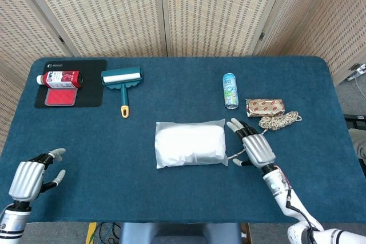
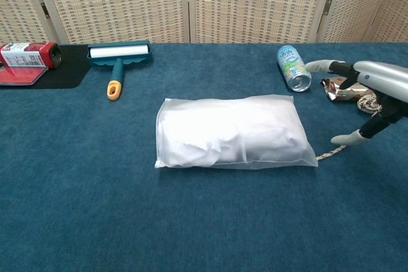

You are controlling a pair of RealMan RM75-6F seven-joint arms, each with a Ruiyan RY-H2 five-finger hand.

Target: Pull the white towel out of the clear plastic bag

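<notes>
Just left of the right robot hand we see the clear plastic bag lying flat on the blue bench, the white towel folded inside it. That robot hand hovers with fingers spread, holding nothing, beside the bag's right edge and over the rope. Beyond its fingertips lie a gold packet and a can. Well to the left, our left robot hand sits spread and empty; far beyond it rest a lint roller and a red bottle.
</notes>
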